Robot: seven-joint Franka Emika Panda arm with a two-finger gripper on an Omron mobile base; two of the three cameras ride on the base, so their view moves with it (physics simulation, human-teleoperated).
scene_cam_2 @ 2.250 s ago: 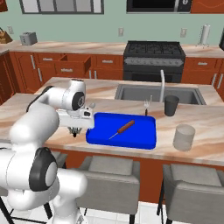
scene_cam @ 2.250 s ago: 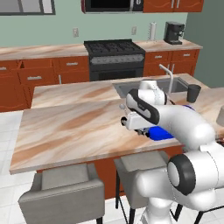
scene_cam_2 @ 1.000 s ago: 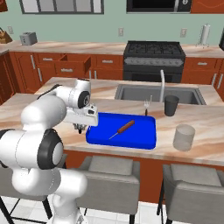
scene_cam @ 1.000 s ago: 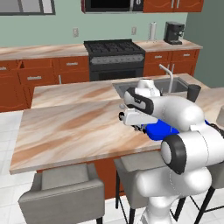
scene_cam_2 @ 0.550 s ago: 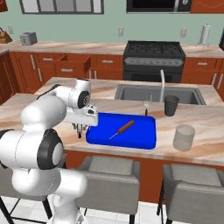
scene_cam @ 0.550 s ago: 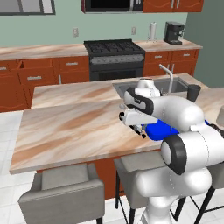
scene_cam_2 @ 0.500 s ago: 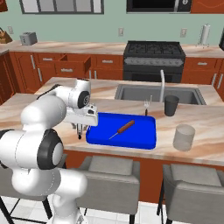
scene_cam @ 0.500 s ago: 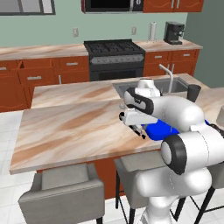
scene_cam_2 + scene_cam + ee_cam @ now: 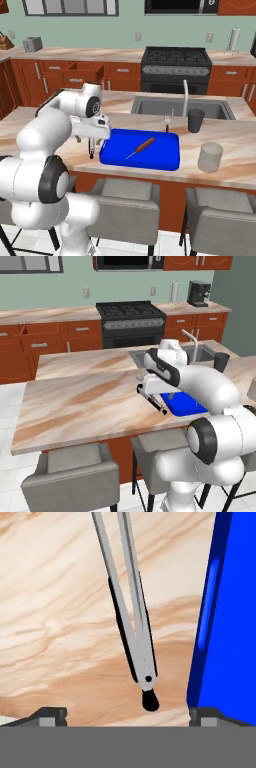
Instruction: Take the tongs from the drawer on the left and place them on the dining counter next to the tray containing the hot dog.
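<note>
Gripper (image 9: 127, 714) is open, fingers wide of the tongs (image 9: 131, 619). Tongs appear to lie flat on the counter (image 9: 55, 627), just beside the tray (image 9: 227, 612).

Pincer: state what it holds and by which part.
Nothing. The pincer stands open, and the tongs lie loose on the dining counter beside the tray.

Dining counter (image 9: 60, 627): tongs (image 9: 131, 617), tray (image 9: 230, 612)
</note>
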